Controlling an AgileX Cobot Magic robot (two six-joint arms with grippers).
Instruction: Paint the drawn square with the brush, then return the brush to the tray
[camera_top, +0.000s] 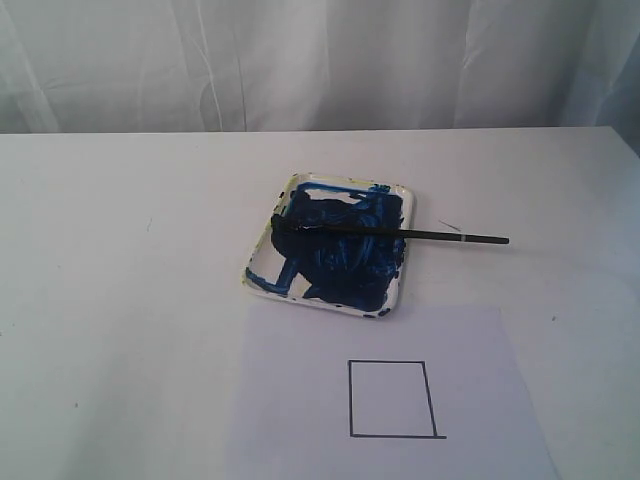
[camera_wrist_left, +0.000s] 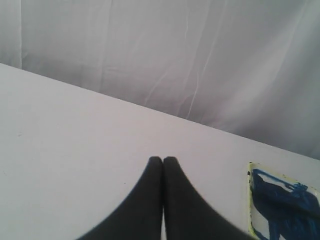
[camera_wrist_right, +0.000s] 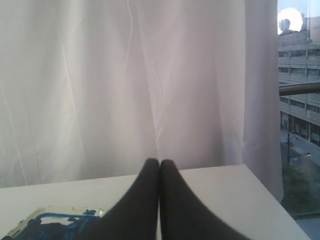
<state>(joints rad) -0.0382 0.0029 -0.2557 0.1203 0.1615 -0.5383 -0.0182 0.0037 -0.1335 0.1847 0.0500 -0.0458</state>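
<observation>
The white tray (camera_top: 262, 278), smeared with dark blue paint, sits mid-table. Across it lies the black brush (camera_top: 400, 234), its wet tip over the paint and its handle sticking out to the right over the table. Nearer the front, the drawn square (camera_top: 392, 400) is outlined on white paper (camera_top: 300, 400), its inside blank. Neither gripper shows in the exterior view. My left gripper (camera_wrist_left: 163, 160) is shut and holds nothing, with a corner of the tray (camera_wrist_left: 250, 200) off to its side. My right gripper (camera_wrist_right: 159, 162) is also shut and empty, the tray's rim (camera_wrist_right: 55, 211) beside it.
A white curtain (camera_top: 320, 60) hangs behind the table's far edge. In the right wrist view a window (camera_wrist_right: 299, 100) with buildings outside shows past the curtain, beyond the table's corner (camera_wrist_right: 250, 172).
</observation>
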